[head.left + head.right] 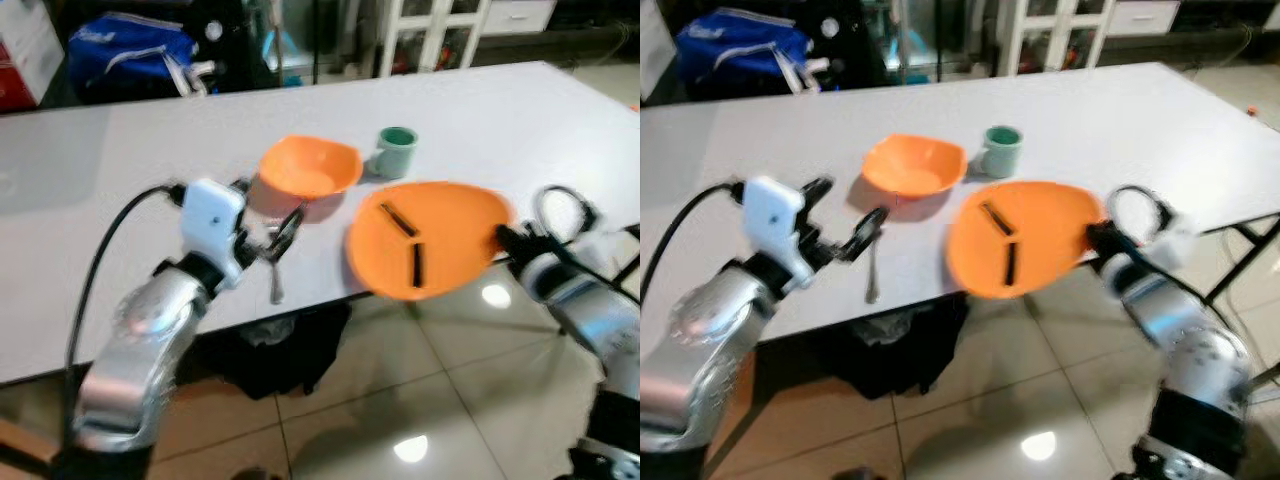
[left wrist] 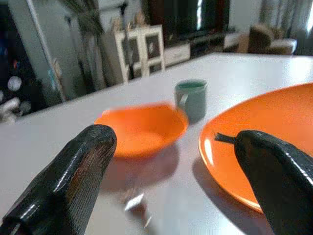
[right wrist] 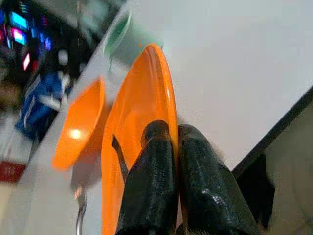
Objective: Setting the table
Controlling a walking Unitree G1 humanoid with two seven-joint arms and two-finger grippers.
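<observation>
The right pincer (image 3: 171, 161) is pinching the orange plate (image 1: 425, 235) by its rim at the desk (image 1: 480, 120) edge. The left pincer (image 1: 285, 232) is hovering wide apart above a spoon (image 1: 276, 280), near the orange bowl (image 1: 308, 166) and green cup (image 1: 396, 150).

Left arm is raised, bent; left gripper (image 1: 283, 233) is held with fingers (image 2: 73, 181) spread apart. Right gripper (image 3: 176, 161) is pinched closed, arm extended forward.

Right gripper (image 1: 1098, 238) pinches the orange plate (image 1: 1015, 235) at the table (image 1: 1140, 130) edge, beside the orange bowl (image 1: 912, 165)
</observation>
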